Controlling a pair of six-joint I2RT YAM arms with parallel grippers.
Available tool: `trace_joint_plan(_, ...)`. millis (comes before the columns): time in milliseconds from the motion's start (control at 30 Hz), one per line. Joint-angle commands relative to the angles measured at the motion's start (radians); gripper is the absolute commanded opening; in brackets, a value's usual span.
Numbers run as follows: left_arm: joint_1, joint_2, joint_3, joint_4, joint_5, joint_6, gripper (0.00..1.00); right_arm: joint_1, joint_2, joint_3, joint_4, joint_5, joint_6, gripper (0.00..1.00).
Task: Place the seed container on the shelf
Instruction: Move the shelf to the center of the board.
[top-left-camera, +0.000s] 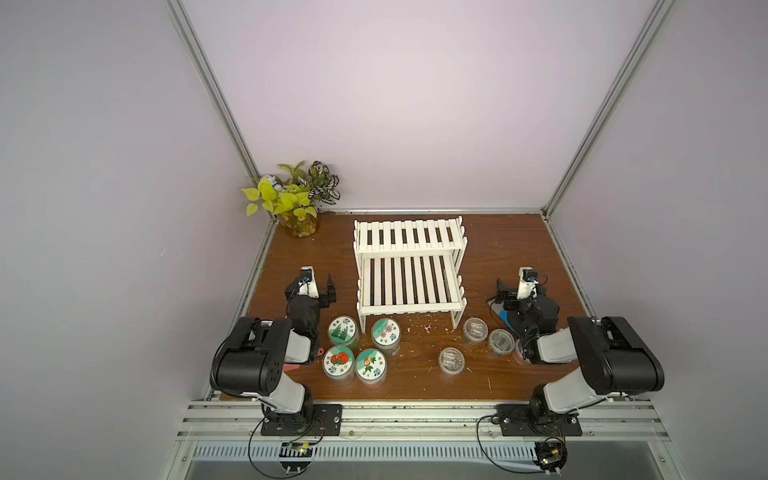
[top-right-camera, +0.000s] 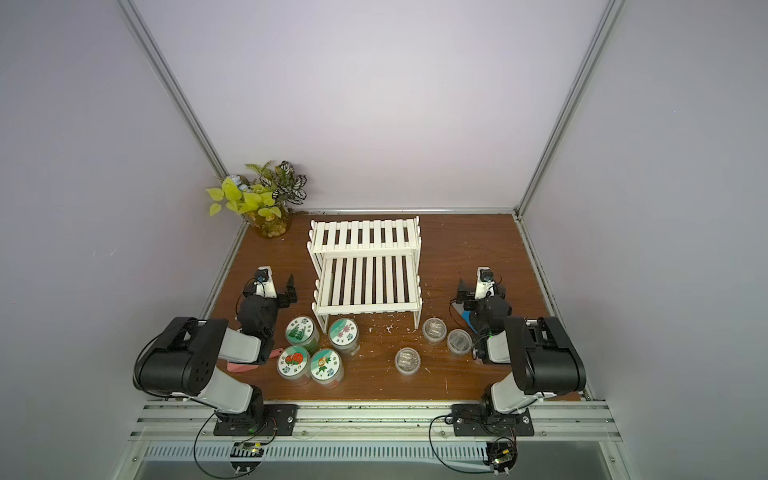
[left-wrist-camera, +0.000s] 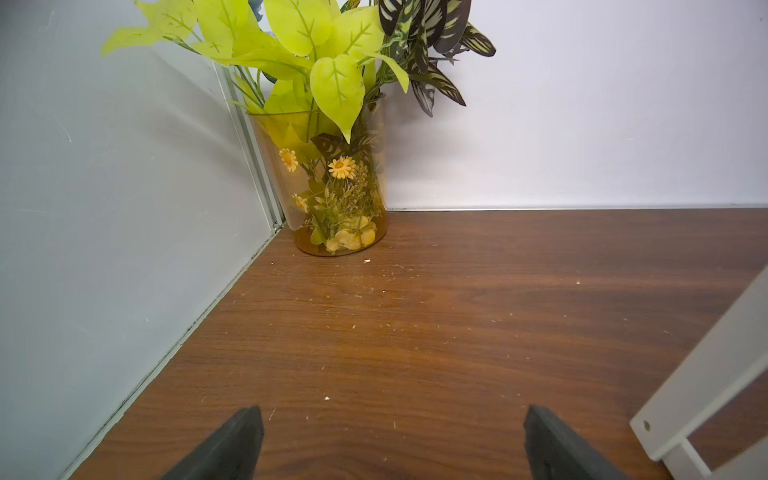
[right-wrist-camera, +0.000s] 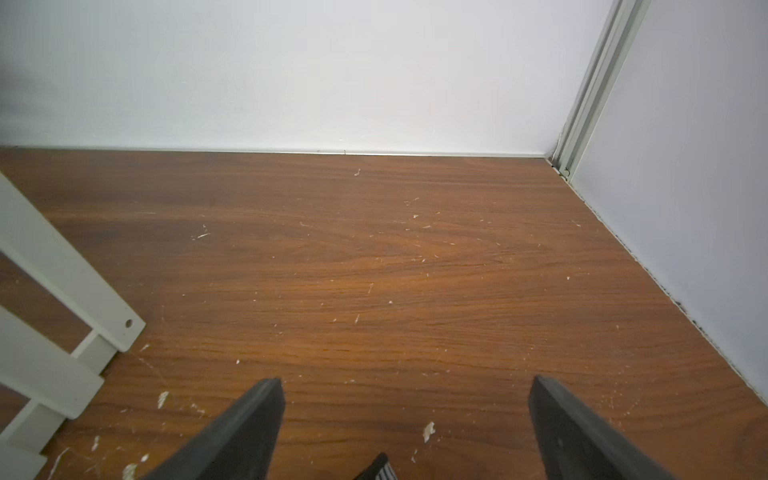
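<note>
Left end effector (left-wrist-camera: 390, 415) spread, empty, over bare bench (left-wrist-camera: 415, 332) | right end effector (right-wrist-camera: 407, 386) spread, empty | grass-label seed container (top-left-camera: 343, 331) with three similar, lower left of centre, just below the shelf (top-left-camera: 411, 308); both tiers bare | step: pre-grasp | next, likely: left arm pulls back and descends around the tub.

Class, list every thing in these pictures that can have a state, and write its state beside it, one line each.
Shelf, upright, nothing on either tier.
Picture-lidded containers, upright on the table, lids on.
Clear containers, standing on the table, none raised.
Plant vase, upright in the far corner.
Left tool, open, holding nothing.
Right tool, open, holding nothing.
</note>
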Motion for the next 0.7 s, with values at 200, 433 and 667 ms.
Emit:
trace_joint_plan(200,0.003,0.006,0.006,0.03,-0.01,0.003,1.0,0.003,-0.01,0.023,0.031,-0.01,-0.007,0.99)
trace_joint_plan(433,0.003,0.006,0.006,0.03,-0.009,0.003,0.99,0.002,-0.01,0.022,0.035,-0.004,-0.004,0.99)
trace_joint_plan(667,0.001,-0.001,-0.033,0.09,-0.013,0.004,0.99,0.002,-0.014,0.002,0.066,-0.028,-0.015,0.99)
